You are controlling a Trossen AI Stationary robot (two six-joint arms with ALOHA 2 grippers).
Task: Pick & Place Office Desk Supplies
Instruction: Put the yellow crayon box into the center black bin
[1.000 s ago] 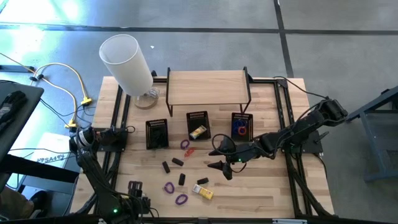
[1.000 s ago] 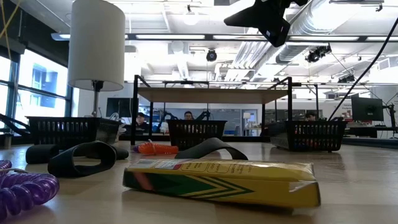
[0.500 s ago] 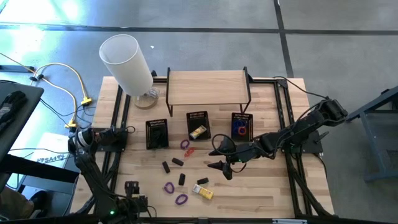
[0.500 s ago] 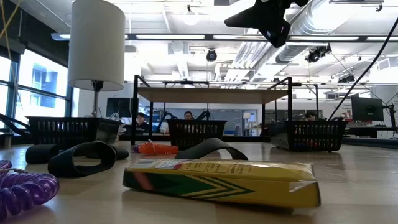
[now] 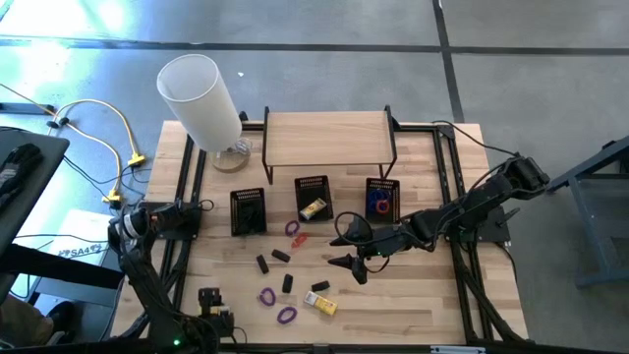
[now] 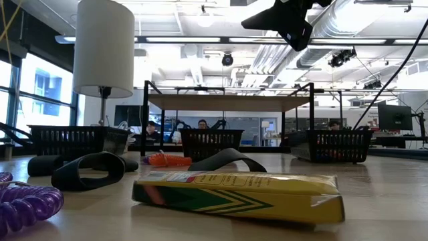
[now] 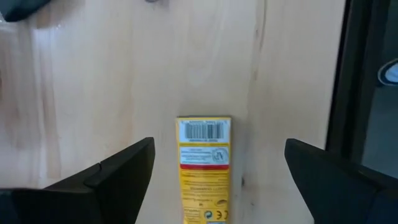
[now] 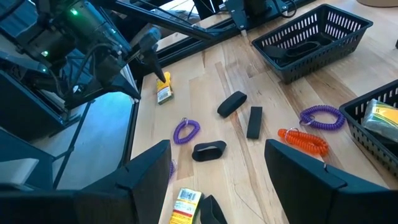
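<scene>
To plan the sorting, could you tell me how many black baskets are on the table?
3, in a row before the shelf: left basket, middle basket, right basket. None seems hidden.

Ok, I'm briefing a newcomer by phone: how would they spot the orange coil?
Start at the wooden shelf at the table's back, then drop to the middle black basket in front of it. Just in front of that basket, on bare wood, lies the orange coil, beside a purple coil; it is the only orange one outside a basket.
</scene>
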